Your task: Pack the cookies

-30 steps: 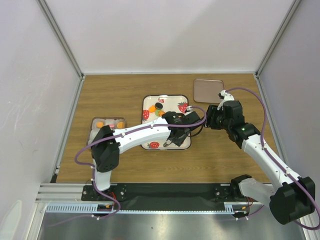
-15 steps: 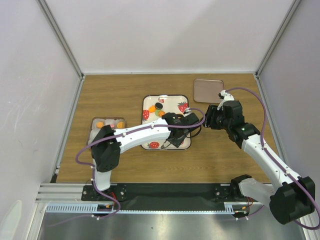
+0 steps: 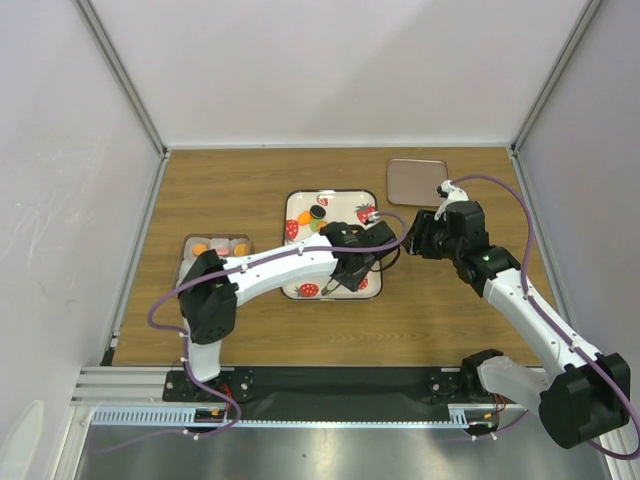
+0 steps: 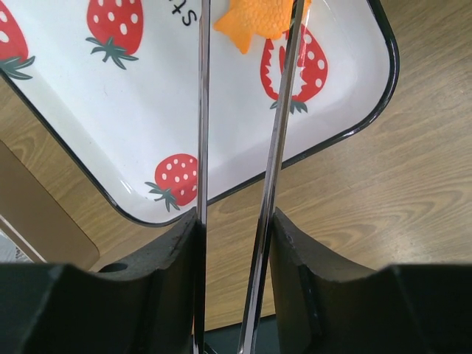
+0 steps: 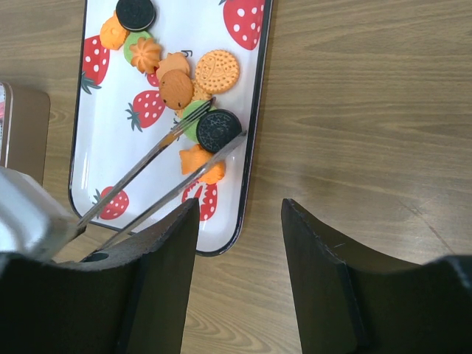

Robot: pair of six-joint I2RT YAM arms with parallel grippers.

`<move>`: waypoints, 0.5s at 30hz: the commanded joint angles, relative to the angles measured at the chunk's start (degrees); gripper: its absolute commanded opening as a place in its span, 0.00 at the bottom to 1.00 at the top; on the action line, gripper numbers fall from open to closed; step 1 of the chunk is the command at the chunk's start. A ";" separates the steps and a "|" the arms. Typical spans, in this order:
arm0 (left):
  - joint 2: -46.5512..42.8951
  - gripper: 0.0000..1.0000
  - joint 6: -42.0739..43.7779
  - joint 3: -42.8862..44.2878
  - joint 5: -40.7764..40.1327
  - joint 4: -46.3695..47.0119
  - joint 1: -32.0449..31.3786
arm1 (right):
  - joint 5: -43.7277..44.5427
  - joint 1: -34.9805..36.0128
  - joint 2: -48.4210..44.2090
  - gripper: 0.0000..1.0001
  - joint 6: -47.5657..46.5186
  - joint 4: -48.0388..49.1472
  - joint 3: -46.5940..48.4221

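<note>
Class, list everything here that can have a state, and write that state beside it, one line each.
Left pincer: shut on the tongs.
Tongs: arms partly closed, black sandwich cookie between them.
Right pincer: open, empty.
Strawberry tray: holding several cookies.
Box: open, a few cookies inside.
Brown lid: off the box, lying flat apart.

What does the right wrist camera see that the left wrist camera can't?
Right wrist only: two black round sandwich cookies, a round tan biscuit, the open right hand. Left wrist only: the left hand close up, pinching thin metal tongs. Both: those tongs, the white strawberry-print tray, an orange fish-shaped cookie near the tong tips.
</note>
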 commanded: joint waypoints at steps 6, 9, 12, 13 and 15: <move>-7.72 0.42 -0.72 -0.20 -1.37 0.91 1.84 | 0.14 0.29 -0.11 0.54 -0.54 0.75 0.46; -9.12 0.42 -1.16 -0.73 -1.46 1.00 2.01 | 0.14 0.29 -0.02 0.54 -0.54 0.74 0.46; -11.06 0.42 -1.77 -1.96 -1.38 1.35 2.45 | 0.14 0.38 -0.02 0.54 -0.54 0.74 0.54; -11.67 0.42 -2.21 -2.92 -1.29 1.35 2.63 | 0.14 0.29 -0.02 0.54 -0.54 0.74 0.54; -13.77 0.42 -2.74 -4.06 -1.29 1.61 3.24 | -0.13 0.29 0.07 0.54 -0.45 0.75 0.46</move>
